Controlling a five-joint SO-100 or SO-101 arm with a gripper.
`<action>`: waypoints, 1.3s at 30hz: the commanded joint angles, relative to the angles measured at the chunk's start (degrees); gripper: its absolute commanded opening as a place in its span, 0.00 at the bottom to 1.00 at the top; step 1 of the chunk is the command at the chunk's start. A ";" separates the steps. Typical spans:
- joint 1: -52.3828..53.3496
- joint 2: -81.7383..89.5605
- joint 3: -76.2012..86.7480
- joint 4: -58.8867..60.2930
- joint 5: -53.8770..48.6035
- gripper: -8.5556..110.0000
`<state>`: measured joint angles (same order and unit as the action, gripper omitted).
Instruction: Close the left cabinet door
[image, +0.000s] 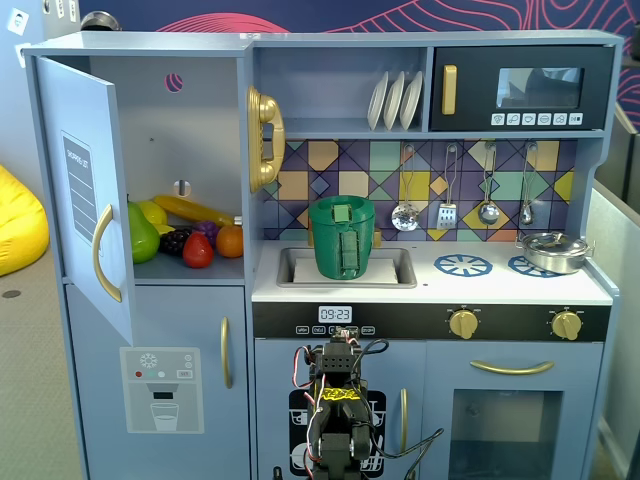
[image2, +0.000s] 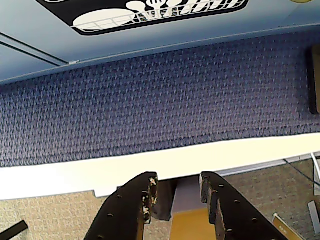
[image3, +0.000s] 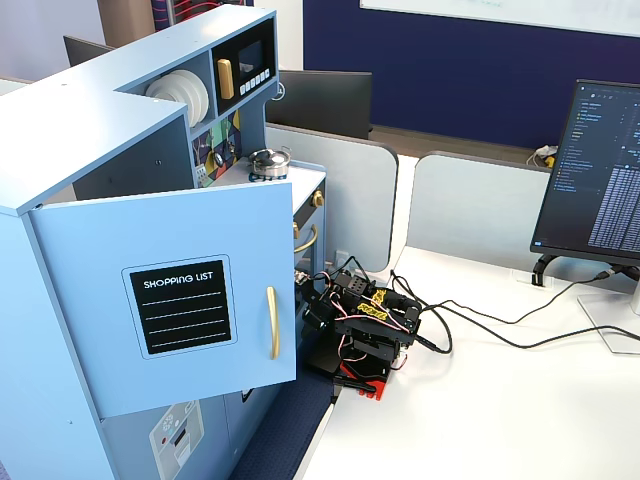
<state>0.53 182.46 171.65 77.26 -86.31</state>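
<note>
The left door stands swung wide open, up and far left of the fingers in a fixed view; in the other its chalkboard face and gold handle are turned outward, left of the folded arm. Behind it the open compartment holds toy fruit: a green pear, yellow pieces, grapes, a red piece and an orange. Further right, above the arm, the sink holds a green pot. A steel pan sits on the worktop far to the right. In the wrist view the fingers are narrowly parted, holding nothing, over the white edge and tan floor.
</note>
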 joint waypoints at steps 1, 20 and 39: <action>4.13 -0.26 0.18 10.55 -0.44 0.07; -23.29 -1.32 -2.20 -4.66 2.72 0.07; -101.07 -27.42 -31.11 -60.12 -13.97 0.07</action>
<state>-90.97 163.12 150.47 25.66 -97.47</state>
